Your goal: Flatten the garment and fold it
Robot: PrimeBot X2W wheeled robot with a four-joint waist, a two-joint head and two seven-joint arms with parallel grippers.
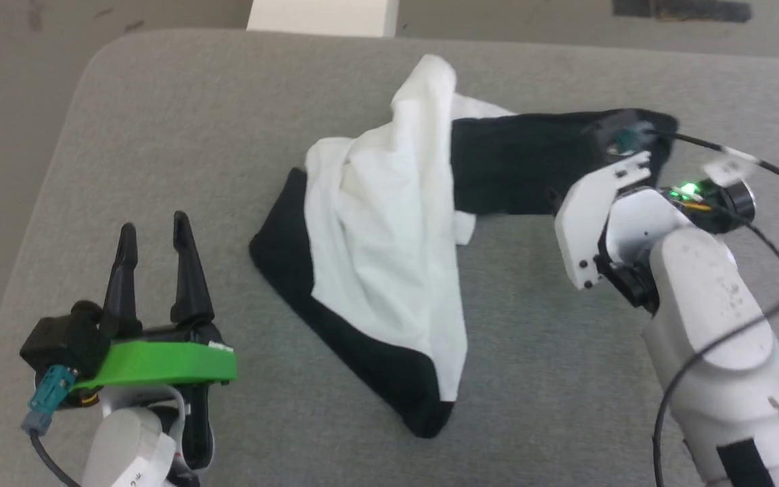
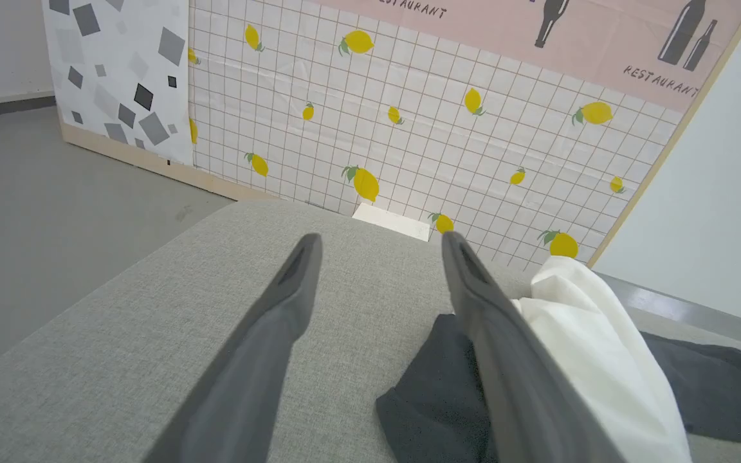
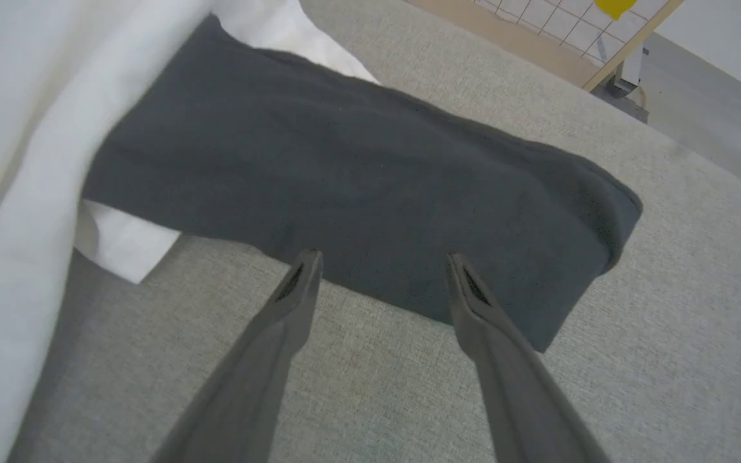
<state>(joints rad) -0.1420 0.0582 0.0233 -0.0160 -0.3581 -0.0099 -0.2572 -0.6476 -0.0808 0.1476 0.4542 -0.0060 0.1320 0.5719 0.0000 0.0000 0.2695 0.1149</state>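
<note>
The garment [image 1: 389,223] lies crumpled in the middle of the grey table [image 1: 159,135]: a bunched white body, a black sleeve [image 1: 518,162] stretched to the right, and a black band [image 1: 335,338] along its lower left edge. My left gripper [image 1: 154,233] stands open and empty at the lower left, well apart from the cloth; the left wrist view has the garment [image 2: 589,334] just to the right of its fingers. My right gripper [image 3: 381,260] is open, its fingertips at the near edge of the black sleeve [image 3: 357,173], holding nothing. In the head view the right wrist [image 1: 606,216] covers those fingers.
The table's rounded far-left corner and left edge fall away to the floor. A white block [image 1: 322,17] sits beyond the far edge. A lemon-print panel [image 2: 409,128] stands behind the table. A black cable [image 1: 768,176] loops off my right arm.
</note>
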